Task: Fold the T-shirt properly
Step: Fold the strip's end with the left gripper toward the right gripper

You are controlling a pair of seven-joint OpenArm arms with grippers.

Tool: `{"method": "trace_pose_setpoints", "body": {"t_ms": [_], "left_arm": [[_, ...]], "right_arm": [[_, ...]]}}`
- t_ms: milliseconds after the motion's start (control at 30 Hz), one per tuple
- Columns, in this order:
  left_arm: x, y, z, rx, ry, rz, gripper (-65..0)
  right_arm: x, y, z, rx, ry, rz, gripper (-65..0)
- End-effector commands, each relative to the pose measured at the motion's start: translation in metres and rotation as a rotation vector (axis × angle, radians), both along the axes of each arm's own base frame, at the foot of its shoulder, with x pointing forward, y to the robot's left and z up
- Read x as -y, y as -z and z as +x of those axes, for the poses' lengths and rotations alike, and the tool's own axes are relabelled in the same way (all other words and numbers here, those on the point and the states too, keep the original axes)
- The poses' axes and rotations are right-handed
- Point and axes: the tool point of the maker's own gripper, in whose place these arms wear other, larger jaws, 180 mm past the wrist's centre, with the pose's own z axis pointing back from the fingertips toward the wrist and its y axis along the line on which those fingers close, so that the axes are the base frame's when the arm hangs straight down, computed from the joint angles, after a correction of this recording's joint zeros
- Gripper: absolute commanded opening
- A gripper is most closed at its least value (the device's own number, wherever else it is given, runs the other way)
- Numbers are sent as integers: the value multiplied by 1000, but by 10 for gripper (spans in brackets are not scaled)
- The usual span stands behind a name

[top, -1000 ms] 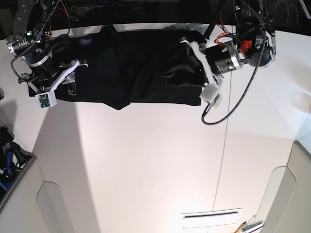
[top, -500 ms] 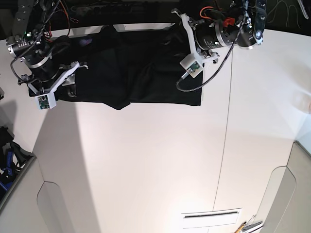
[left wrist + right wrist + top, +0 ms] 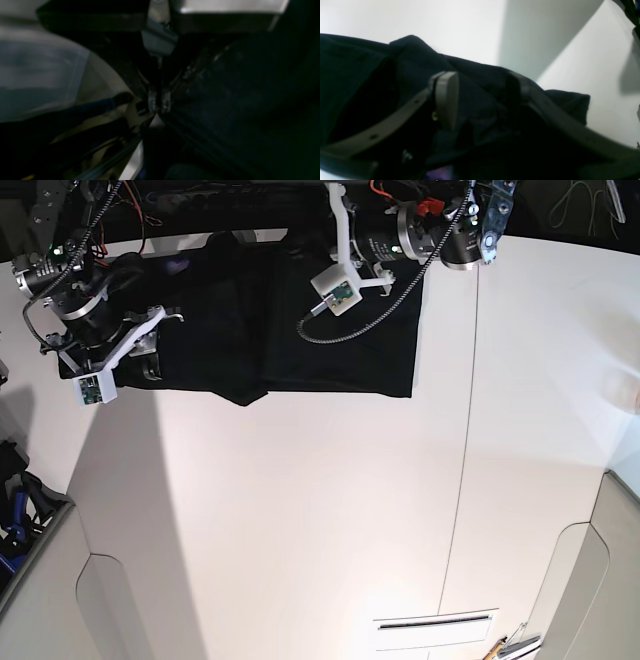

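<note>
The T-shirt (image 3: 300, 330) is seen spread along the far edge of the white bench (image 3: 330, 520), black side up, its near hem running straight across and a small fold of cloth dipping below that hem left of centre. A trace of purple is glimpsed at the bottom of the right wrist view, under the dark cloth.

The left hand (image 3: 159, 101) is found over the far middle of the shirt, close to the bench's far edge, reached in from the far right corner of the base view. In its wrist view the two fingertips (image 3: 152, 100) are pressed together, clenched; dark fabric lies right at the tips, but whether a pinch of cloth is caught between them cannot be told in the dim, blurred picture. A pale surface is seen to the left of the tips and dark cloth to the right.

The right hand (image 3: 482, 100) is placed at the shirt's end by the bench's left edge. Its fingers (image 3: 446, 98) are spread wide, released, with rumpled black cloth bunched between and beneath them; nothing is gripped. Bare white bench is seen beyond the cloth in that view.

The near half of the bench is left bare to the eye apart from a slotted white plate (image 3: 435, 630) near the near edge.
</note>
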Motion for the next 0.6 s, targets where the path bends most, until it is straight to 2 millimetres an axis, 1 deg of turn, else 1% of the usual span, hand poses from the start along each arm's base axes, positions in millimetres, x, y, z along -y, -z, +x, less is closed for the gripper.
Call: {"method": "trace_pose_setpoints", "body": {"t_ms": [0,133,233,333,367,400,467,567], "left_arm": [[13,-18,6,32,-6,-75,-650],[28,-32,19,58,-30,-133,-650],[30,-36,23,69,-31,-140,-647],[30,-34,22,65,-28,-134,-419],[30,-34,22,65,-28,-134,-376],[30,-35,22,66,-28,-134,-362],[30,-35,22,66,-28,-135,-362],[30,-34,22,66,-28,-134,-362]], "right_arm": [[0,-11,6,48,-2,3,-346],[0,-11,6,48,-2,3,-346],[0,-11,6,47,-2,3,-346],[0,-11,6,48,-2,3,-346],[0,-11,7,49,-2,1,-346],[1,-12,7,50,0,-4,-346],[7,-12,8,50,9,-42,-346],[29,-14,8,48,28,-132,-346]]}}
